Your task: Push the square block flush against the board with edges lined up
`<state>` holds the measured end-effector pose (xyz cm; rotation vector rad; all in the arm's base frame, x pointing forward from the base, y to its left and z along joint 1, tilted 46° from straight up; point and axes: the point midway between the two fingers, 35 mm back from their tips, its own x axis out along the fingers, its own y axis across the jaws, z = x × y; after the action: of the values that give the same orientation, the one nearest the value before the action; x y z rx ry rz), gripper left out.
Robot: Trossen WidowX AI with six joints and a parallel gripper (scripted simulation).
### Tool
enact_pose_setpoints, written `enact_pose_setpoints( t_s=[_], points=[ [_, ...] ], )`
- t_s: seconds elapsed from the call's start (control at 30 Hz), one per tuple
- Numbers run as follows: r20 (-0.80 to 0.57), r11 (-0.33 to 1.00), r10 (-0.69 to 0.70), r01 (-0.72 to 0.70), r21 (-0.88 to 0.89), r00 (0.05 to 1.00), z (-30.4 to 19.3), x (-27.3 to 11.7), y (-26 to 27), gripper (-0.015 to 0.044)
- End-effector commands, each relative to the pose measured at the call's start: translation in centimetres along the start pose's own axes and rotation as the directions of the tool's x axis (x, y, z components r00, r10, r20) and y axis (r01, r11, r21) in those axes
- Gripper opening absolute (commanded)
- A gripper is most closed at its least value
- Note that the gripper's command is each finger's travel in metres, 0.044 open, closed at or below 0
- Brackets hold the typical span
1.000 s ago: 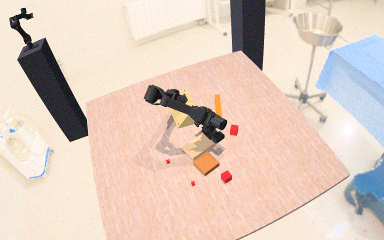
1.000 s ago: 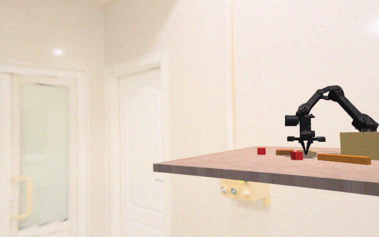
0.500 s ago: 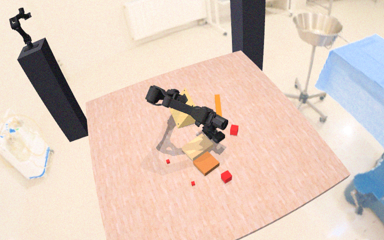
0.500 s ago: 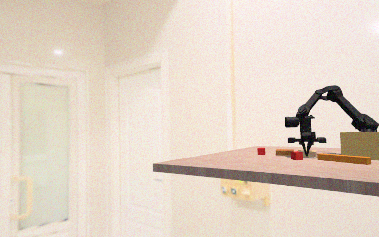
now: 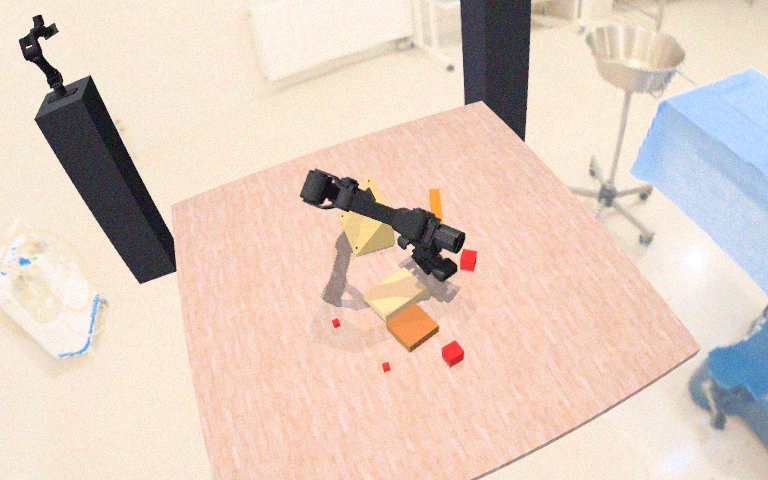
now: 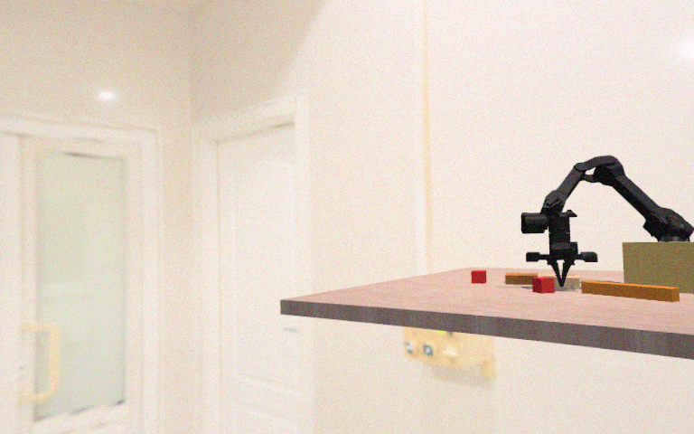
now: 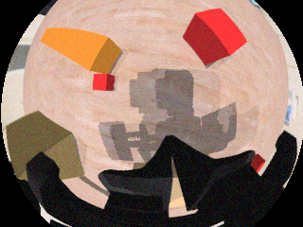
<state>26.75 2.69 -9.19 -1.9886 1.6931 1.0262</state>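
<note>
The square block is flat and orange. The board is pale wood and lies flat. In the top view one side of the block lies along the board's lower right side, with its left corner close to the board's bottom corner; whether they truly touch or are exactly even I cannot tell. My gripper is shut and empty, pointing down at the board's far end, away from the block. Its fingertips are low; contact with the board is hidden. In the wrist view only a pale sliver of board shows between the fingers.
A red cube stands to the gripper's right. Another red cube stands beyond the block. Smaller red cubes lie around. An orange bar lies near a wooden base.
</note>
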Motion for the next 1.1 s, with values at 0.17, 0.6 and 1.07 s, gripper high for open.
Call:
enact_pose_setpoints(
  t_s=[0.17, 0.6, 1.07],
  points=[
    [0.005, 1.0, 0.0, 0.0, 0.006, 1.0, 1.4, -0.1, -0.1, 0.0],
    [0.004, 0.996, -0.017, 0.017, 0.086, 1.0, 1.0, -5.4, -0.3, 0.0],
    [0.004, 0.841, -0.015, 0.01, 0.54, 1.0, 0.6, -5.5, -0.2, 0.0]
  ],
)
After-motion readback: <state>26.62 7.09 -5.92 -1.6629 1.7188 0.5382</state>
